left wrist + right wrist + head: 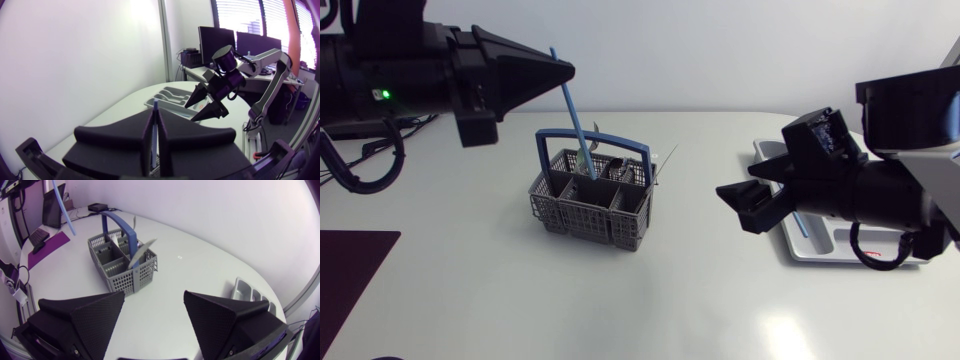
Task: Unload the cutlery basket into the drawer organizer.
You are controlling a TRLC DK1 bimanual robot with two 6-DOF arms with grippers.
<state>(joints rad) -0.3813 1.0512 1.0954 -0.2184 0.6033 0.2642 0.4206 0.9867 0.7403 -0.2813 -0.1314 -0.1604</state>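
Our left tool (560, 70) is clamped on the upper part of a blue utensil (570, 105). In the left wrist view both fingers press flat against its thin shaft with no gap. The utensil hangs steeply, a little tilted, with its lower end over the basket (582, 212), which stands mid-counter. From above we cannot tell whether that end has cleared the rim and the blue handle. The right wrist view shows the shaft in the air beside the basket and apart from it, which suggests it is out. Our right tool (154, 296) is spread wide and holds nothing. Its arm lies across the organizer (817, 246) at the right of the counter (650, 310). A silver piece (142, 250) leans out of the basket's right side.

We judge the step in hand to be carrying the utensil to the organizer. To do it well, we should lift straight up until the lower end is surely above the handle. Dragging sideways too early could catch the handle and tip the light-looking basket. Then we travel right at height, bring the shaft toward level, line it up with a long compartment, and let go only when low over it. The right arm ought to draw back first, or the two arms will crowd each other. The shaft is long and the grip is narrow, so we should move slowly to stop it pivoting between the fingers.
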